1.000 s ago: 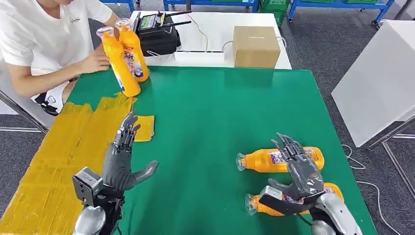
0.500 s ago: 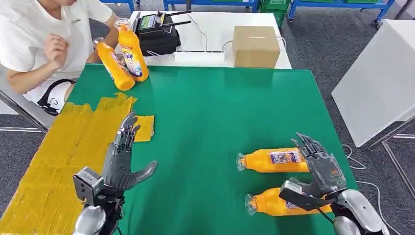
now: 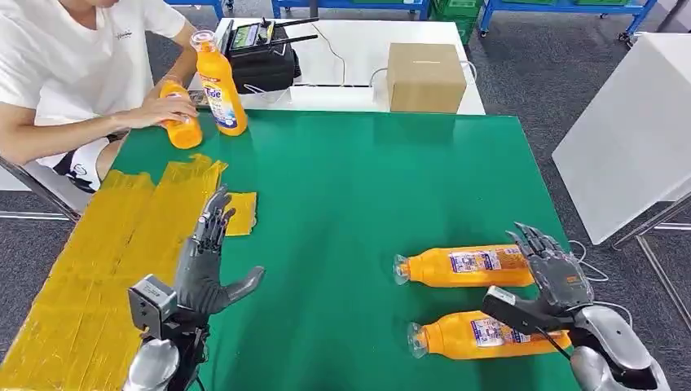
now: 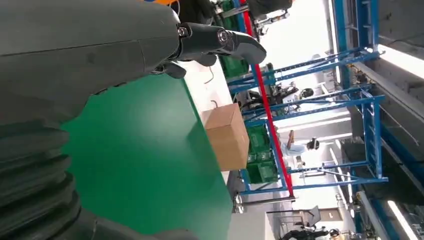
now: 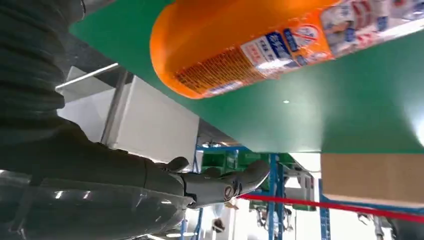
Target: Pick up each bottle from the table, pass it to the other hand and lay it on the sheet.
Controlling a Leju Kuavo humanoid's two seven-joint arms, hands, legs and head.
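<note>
Two bottles lie on the green table (image 3: 367, 179) at the near right: far bottle (image 3: 466, 266), near bottle (image 3: 477, 335). The right hand (image 3: 547, 281), fingers spread and empty, hovers just beside their bases. The left hand (image 3: 208, 265) is spread beside the yellow sheet (image 3: 98, 261).

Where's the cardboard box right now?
In the head view the cardboard box sits on the white table just beyond the far edge of the green table, right of the black device.

Bright even overhead light, soft shadows; wrist views blurry close-up.
</note>
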